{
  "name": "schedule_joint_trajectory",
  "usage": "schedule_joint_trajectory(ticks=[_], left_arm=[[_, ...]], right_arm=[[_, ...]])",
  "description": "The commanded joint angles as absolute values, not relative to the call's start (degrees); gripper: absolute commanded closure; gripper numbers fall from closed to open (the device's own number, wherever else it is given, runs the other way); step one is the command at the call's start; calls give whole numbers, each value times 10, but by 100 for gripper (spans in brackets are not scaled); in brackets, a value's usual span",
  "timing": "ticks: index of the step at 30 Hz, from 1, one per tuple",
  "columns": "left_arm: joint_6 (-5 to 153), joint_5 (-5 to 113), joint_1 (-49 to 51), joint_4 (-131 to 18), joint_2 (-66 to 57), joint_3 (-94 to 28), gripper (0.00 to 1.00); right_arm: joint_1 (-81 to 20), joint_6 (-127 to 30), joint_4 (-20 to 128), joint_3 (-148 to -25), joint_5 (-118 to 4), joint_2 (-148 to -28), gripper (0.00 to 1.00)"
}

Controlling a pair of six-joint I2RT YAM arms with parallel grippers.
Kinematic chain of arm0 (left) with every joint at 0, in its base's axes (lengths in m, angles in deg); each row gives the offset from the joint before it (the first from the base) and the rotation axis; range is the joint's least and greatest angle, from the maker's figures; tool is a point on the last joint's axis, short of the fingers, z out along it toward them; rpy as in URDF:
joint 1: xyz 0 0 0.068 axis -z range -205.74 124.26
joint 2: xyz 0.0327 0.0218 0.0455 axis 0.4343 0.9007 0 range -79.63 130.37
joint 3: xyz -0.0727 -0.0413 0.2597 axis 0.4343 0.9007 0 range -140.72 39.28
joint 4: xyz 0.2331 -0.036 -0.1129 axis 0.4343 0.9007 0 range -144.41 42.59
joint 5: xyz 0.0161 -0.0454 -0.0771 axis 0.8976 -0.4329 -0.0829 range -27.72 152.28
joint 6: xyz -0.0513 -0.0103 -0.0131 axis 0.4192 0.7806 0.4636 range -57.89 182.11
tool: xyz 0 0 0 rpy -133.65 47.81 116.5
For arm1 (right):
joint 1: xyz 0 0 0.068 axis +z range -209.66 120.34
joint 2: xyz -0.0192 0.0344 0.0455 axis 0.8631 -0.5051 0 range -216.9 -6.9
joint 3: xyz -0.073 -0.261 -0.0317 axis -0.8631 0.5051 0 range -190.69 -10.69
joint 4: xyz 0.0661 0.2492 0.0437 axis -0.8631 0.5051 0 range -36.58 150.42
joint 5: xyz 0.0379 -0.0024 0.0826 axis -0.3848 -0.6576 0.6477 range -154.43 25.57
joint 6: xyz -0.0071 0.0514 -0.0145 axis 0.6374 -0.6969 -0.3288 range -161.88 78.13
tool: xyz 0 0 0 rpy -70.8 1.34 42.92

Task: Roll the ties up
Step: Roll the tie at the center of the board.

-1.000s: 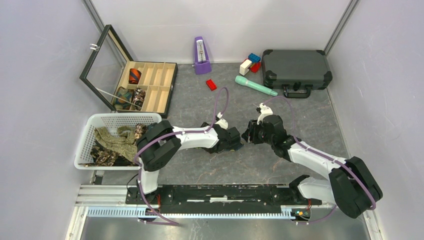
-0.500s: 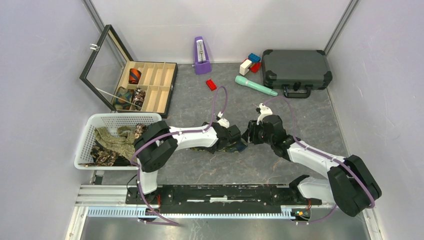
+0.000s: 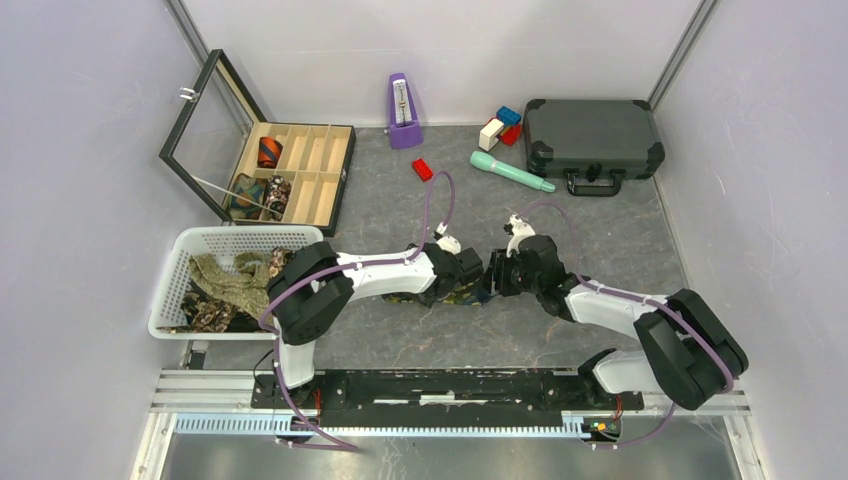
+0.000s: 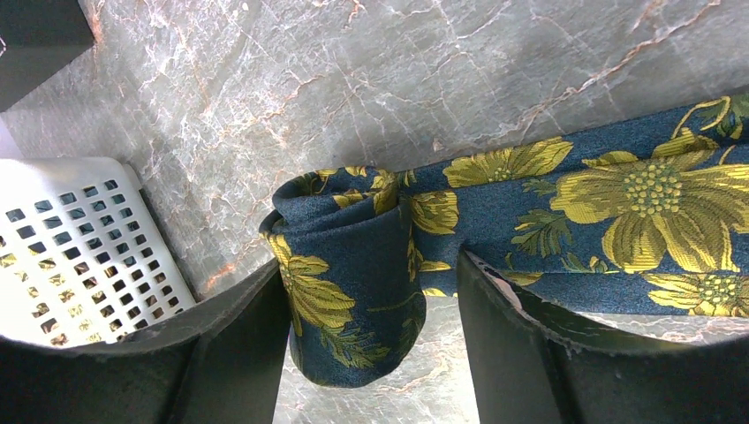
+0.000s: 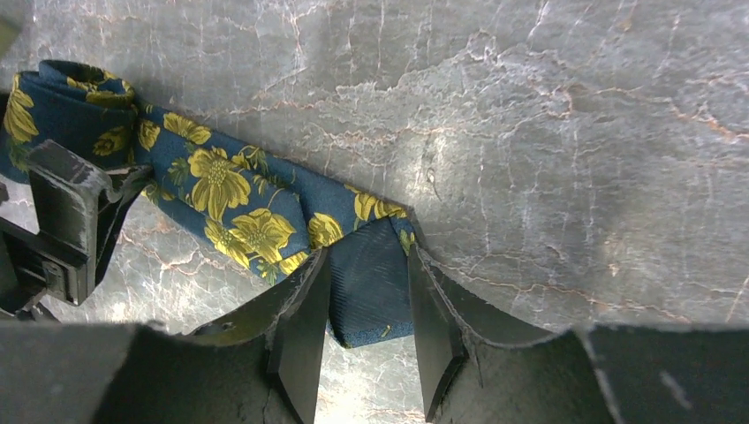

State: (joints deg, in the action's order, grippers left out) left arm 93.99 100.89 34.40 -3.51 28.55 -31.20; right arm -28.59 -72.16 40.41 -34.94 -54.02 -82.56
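Note:
A navy tie point(image 4: 618, 190) printed with yellow flowers lies on the grey marbled table. Its rolled end point(image 4: 353, 300) sits between the fingers of my left gripper point(image 4: 371, 269). The left finger touches the roll and a gap shows at the right finger, so the gripper is open. The tie's point(image 5: 230, 190) plain navy tip point(image 5: 371, 291) lies between the closing fingers of my right gripper point(image 5: 366, 256). From above, the left gripper point(image 3: 472, 288) and right gripper point(image 3: 492, 282) nearly meet at mid-table over the tie point(image 3: 455, 297). More ties point(image 3: 232, 283) lie loose in the basket.
A white basket point(image 3: 180, 250) stands at the left. Behind it is an open wooden box point(image 3: 310, 170) holding rolled ties point(image 3: 269, 152). At the back are a purple metronome point(image 3: 403, 112), a red block point(image 3: 423, 169), a teal tool point(image 3: 510, 171) and a black case point(image 3: 592, 137).
The right arm has lowered and its gripper still sits close against the left gripper. The left gripper has stayed roughly in place over the tie.

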Motion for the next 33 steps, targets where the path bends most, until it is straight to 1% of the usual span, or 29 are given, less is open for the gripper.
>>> schedule_joint_trajectory(ticks=[1, 3, 9, 16, 28, 29, 33], left_arm=[[959, 975, 348, -42, 285, -333, 27], [962, 975, 348, -36, 287, -337, 27], [965, 975, 351, -37, 276, -333, 21], [959, 972, 352, -36, 275, -342, 16], [946, 966, 354, -35, 238, -344, 4], [947, 967, 355, -35, 237, -345, 1], [946, 967, 354, -29, 232, -349, 0]], right_arm=[[-278, -729, 358, -338, -527, -831, 56], [-277, -731, 352, -334, -525, -837, 56], [-276, -727, 341, -327, -525, -858, 57], [-276, -728, 333, -321, -528, -866, 58], [-276, -725, 345, -331, -536, -862, 59], [-276, -724, 347, -332, -537, -861, 59], [-276, -723, 352, -338, -538, -862, 59]])
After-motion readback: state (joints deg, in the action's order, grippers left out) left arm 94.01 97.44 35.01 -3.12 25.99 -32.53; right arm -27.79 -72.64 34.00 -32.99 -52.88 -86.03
